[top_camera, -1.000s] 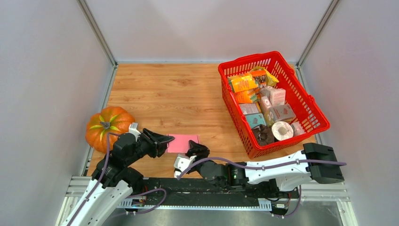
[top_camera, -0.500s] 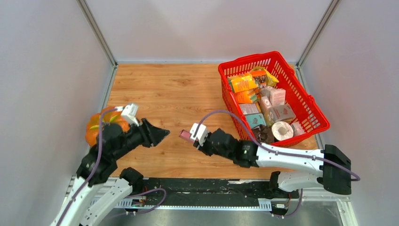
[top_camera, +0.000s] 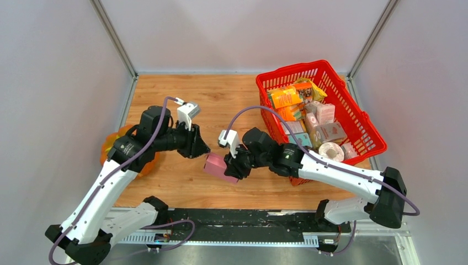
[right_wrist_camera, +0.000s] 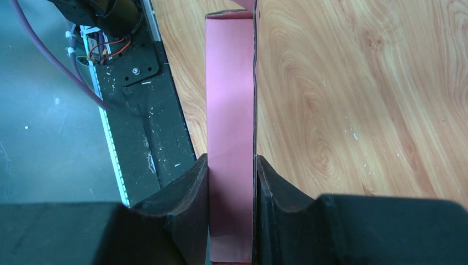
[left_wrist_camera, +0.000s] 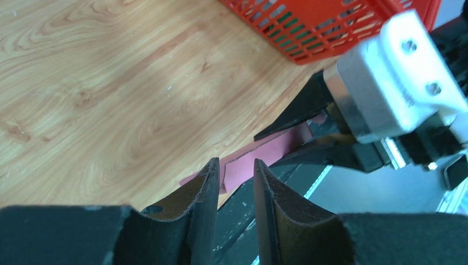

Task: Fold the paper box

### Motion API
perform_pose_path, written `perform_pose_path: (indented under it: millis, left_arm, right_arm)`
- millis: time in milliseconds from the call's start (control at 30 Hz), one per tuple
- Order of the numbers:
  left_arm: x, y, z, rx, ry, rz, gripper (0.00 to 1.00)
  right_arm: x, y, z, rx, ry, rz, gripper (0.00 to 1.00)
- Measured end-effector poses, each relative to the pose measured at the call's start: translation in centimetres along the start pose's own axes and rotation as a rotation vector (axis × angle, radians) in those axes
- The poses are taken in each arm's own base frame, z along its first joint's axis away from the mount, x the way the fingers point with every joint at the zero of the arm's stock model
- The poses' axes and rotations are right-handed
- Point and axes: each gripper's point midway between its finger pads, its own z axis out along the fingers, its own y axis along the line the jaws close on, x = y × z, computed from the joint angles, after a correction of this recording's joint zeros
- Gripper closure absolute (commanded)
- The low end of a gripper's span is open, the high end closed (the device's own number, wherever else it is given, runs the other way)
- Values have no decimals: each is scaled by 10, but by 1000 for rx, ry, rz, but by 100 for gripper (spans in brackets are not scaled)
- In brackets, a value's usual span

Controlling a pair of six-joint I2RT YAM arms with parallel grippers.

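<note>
Grey walls stand around a brown wooden surface [top_camera: 182, 99]; a red basket [top_camera: 292, 69] full of food sits on the right; an orange pumpkin [top_camera: 106, 157] peeks out on the left behind an arm. 2 arms meet near the front middle. The right gripper [top_camera: 227, 168] has its fingers [right_wrist_camera: 185, 193] pinching the paper box [top_camera: 213, 164]; the box is opened up and pink, and it is up in the air over the surface, not lying on it. Its long side runs straight out from those fingers; its free end points toward the left arm. The left gripper [top_camera: 201, 150] is just beside that free end, on the far side of it; its fingers [left_wrist_camera: 205, 190] are a little way apart with nothing between them. I think the left arm must come in at the free end and catch a flap while the right one holds on.
</note>
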Motion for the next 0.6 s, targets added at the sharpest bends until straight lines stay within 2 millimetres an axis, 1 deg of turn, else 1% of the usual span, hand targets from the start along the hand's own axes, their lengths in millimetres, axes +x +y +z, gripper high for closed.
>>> perform_pose_path:
  millis: [133, 300, 400, 600]
  left_arm:
    - [13, 2, -2, -2, 52, 33, 57]
    - [20, 3, 0, -1, 77, 65, 60]
    - [27, 8, 8, -9, 101, 66, 63]
    - [37, 22, 27, -42, 165, 63, 65]
  right_arm:
    - [2, -4, -1, 4, 33, 25, 76]
    - [10, -9, 2, 10, 70, 42, 76]
    - [14, -10, 4, 11, 87, 48, 77]
    - [17, -11, 5, 9, 98, 54, 77]
